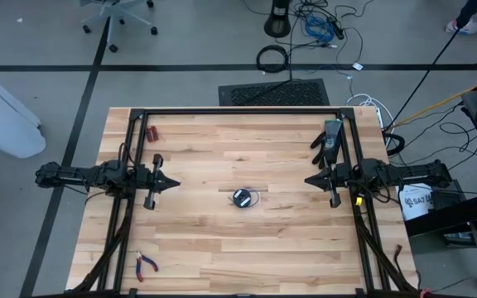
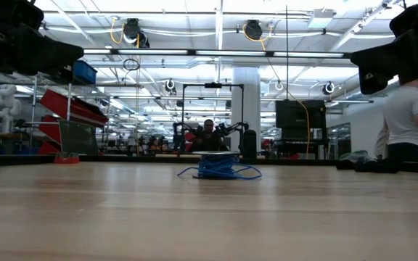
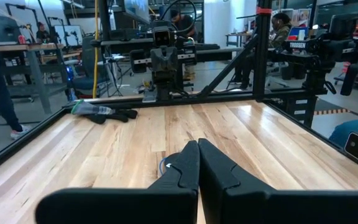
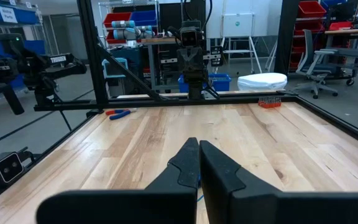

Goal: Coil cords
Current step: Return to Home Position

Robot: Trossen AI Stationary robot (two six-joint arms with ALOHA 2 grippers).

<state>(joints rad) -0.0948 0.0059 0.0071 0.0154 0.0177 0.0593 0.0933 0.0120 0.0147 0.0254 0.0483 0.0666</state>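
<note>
While left fingers and right fingers sit pressed together | coiled cord between them, touching neither.

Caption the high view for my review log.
Coiled blue cord lies between the shut left end effector and shut right end effector, facing each other.

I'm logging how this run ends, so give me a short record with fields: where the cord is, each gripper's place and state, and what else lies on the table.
cord: blue, coiled in a compact bundle near the middle of the table, with a loose loop lying on the wood
left gripper: shut, empty, at the table's left side, pointing toward the centre, apart from the cord
right gripper: shut, empty, at the right side, facing the left one
black glove: beside the right arm, untouched
pliers: red-handled, lower-left corner in the high view
</note>
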